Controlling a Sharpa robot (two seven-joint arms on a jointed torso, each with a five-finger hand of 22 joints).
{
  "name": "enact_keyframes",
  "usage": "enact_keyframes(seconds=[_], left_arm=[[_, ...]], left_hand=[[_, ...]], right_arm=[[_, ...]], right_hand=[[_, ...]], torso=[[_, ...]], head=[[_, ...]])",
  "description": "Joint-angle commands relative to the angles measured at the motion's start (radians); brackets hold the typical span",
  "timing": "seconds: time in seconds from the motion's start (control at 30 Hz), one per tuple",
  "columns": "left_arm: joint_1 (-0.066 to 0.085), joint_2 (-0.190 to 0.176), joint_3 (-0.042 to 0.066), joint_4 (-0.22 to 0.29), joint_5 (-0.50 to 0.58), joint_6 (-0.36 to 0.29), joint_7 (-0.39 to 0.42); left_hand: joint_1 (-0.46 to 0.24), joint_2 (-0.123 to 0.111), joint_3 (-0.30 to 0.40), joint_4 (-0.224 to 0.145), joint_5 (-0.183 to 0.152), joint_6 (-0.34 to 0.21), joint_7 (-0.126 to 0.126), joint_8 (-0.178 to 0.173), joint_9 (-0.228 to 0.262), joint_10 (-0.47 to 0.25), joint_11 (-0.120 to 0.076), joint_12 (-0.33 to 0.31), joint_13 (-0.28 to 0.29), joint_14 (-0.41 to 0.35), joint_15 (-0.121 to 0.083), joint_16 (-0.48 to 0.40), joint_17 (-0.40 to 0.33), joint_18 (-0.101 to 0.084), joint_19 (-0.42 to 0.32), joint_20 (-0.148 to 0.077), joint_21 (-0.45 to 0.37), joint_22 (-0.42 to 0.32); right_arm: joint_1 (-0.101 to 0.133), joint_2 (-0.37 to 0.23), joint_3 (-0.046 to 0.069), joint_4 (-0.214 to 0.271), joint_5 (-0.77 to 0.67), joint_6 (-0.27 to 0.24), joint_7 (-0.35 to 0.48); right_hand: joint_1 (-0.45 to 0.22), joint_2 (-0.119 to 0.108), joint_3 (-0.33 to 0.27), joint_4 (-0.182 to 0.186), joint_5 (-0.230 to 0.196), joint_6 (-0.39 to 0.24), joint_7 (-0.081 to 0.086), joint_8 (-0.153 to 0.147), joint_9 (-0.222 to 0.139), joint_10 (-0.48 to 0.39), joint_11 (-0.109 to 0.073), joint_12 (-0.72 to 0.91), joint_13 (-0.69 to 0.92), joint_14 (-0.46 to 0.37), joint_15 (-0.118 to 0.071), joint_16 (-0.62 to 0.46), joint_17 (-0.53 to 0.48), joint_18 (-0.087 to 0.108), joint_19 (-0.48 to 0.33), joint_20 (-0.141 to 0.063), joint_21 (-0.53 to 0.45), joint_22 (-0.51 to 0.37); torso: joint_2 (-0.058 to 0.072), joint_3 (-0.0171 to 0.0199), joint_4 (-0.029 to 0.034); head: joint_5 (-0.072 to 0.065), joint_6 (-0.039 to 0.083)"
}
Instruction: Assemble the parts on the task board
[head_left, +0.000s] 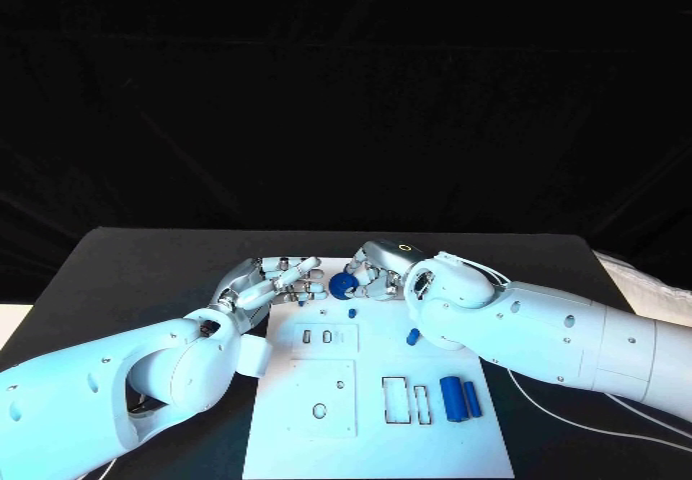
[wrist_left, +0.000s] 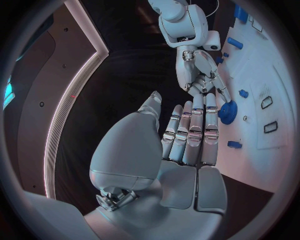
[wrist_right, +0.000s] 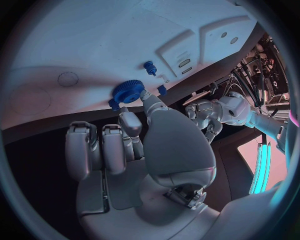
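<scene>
A blue gear (head_left: 343, 285) sits at the far end of the white task board (head_left: 361, 440), between my two hands. My right hand (head_left: 381, 270) pinches the gear (wrist_right: 128, 91) between thumb and a finger, just over the board (wrist_right: 94, 40). My left hand (head_left: 274, 281) reaches in from the other side with its fingers (wrist_left: 190, 132) straight and close together. Their tips lie against or right beside the gear (wrist_left: 228, 111); it grips nothing. Two blue cylinders (head_left: 460, 398) lie side by side on the board's near right. A small blue part (head_left: 413, 337) lies by my right forearm.
A blue peg (wrist_right: 150, 66) stands in the board near the gear, with another small blue piece (wrist_right: 162, 89) beside it. Raised white blocks with slots and holes (head_left: 323, 395) cover the board's middle. Black table lies on both sides.
</scene>
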Motion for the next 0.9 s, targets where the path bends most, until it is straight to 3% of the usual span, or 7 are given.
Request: enact_keyframes(seconds=[0.03,0.17,0.3,0.43,0.5,0.6,0.9], left_arm=[[0.001,-0.001,0.001,-0.002,-0.003,0.020,0.005],[0.001,-0.006,0.001,-0.004,-0.003,0.020,0.006],[0.001,-0.011,0.001,-0.006,-0.003,0.023,0.008],[0.001,-0.012,0.001,-0.008,-0.003,0.028,0.010],[0.000,-0.012,0.000,-0.010,-0.003,0.030,0.011],[-0.001,-0.010,0.000,-0.013,-0.003,0.034,0.011],[-0.004,-0.004,0.000,-0.021,-0.003,0.043,0.011]], left_hand=[[0.001,0.010,0.001,-0.005,-0.006,-0.003,0.007,-0.005,-0.002,-0.003,0.005,-0.004,-0.001,0.003,0.005,-0.003,0.001,0.012,0.005,0.003,-0.005,-0.001],[0.001,0.010,0.000,-0.006,-0.006,-0.003,0.007,-0.006,-0.002,-0.004,0.005,-0.005,-0.002,0.003,0.006,-0.004,0.002,0.012,0.005,0.003,-0.006,-0.002],[0.001,0.010,0.000,-0.006,-0.006,-0.004,0.007,-0.007,-0.002,-0.004,0.006,-0.005,-0.002,0.003,0.006,-0.004,0.002,0.012,0.005,0.003,-0.006,-0.002],[0.001,0.010,0.000,-0.006,-0.006,-0.004,0.007,-0.007,-0.002,-0.004,0.006,-0.006,-0.002,0.003,0.006,-0.004,0.002,0.012,0.005,0.003,-0.006,-0.002],[0.001,0.010,0.000,-0.007,-0.006,-0.004,0.007,-0.007,-0.002,-0.004,0.006,-0.006,-0.002,0.003,0.006,-0.004,0.002,0.012,0.005,0.003,-0.006,-0.002],[0.001,0.011,0.000,-0.007,-0.006,-0.003,0.006,-0.007,-0.002,-0.004,0.005,-0.006,-0.002,0.004,0.006,-0.004,0.003,0.012,0.005,0.003,-0.006,-0.002],[0.002,0.012,0.000,-0.008,-0.006,-0.003,0.006,-0.007,-0.001,-0.003,0.005,-0.006,-0.001,0.005,0.005,-0.004,0.003,0.012,0.006,0.003,-0.006,-0.002]], right_arm=[[-0.001,-0.033,0.002,0.027,0.024,-0.058,0.024],[0.005,-0.111,0.007,0.080,0.109,-0.081,0.084],[0.018,-0.232,0.009,0.129,0.271,-0.096,0.265],[0.022,-0.325,0.009,0.147,0.343,-0.085,0.384],[0.022,-0.355,0.009,0.142,0.357,-0.070,0.413],[0.019,-0.390,0.007,0.123,0.369,-0.048,0.445],[-0.004,-0.414,0.004,0.018,0.361,-0.012,0.473]], right_hand=[[0.001,0.003,-0.008,0.001,0.000,0.002,-0.001,0.000,-0.001,-0.002,0.002,0.000,0.003,0.062,0.007,0.002,0.040,-0.018,-0.001,0.005,0.000,0.034],[0.013,0.010,-0.005,-0.002,0.009,0.006,-0.002,0.001,0.000,0.003,0.001,0.008,0.011,0.061,0.006,0.000,0.037,-0.018,-0.001,0.005,0.000,0.035],[0.063,0.027,0.013,-0.029,0.021,0.016,-0.003,0.003,0.001,0.018,-0.002,0.039,0.038,0.063,0.004,0.005,0.046,-0.019,0.003,0.003,0.002,0.041],[0.082,0.025,0.017,-0.044,0.024,0.016,-0.001,0.001,0.000,0.021,-0.001,0.047,0.046,0.065,0.004,0.011,0.058,-0.021,0.010,0.003,0.007,0.052],[0.085,0.020,0.015,-0.048,0.023,0.015,0.000,-0.001,-0.001,0.018,0.000,0.042,0.043,0.065,0.005,0.011,0.059,-0.021,0.010,0.003,0.006,0.052],[0.086,0.014,0.012,-0.052,0.023,0.014,0.000,-0.002,-0.001,0.015,0.001,0.038,0.040,0.065,0.005,0.011,0.060,-0.021,0.009,0.003,0.006,0.051],[0.089,0.003,0.004,-0.057,0.023,0.008,0.001,-0.005,-0.003,0.010,0.002,0.029,0.034,0.065,0.006,0.010,0.059,-0.021,0.008,0.004,0.005,0.050]], torso=[[-0.001,0.0007,-0.0009],[-0.003,0.0018,-0.0063],[-0.009,0.0036,-0.0158],[-0.014,0.0078,-0.0247],[-0.015,0.0107,-0.0293],[-0.018,0.0154,-0.0348],[-0.020,0.0276,-0.0393]], head=[[-0.001,0.003],[-0.002,0.005],[-0.004,0.006],[-0.002,0.007],[0.000,0.006],[-0.009,0.006],[-0.012,0.005]])
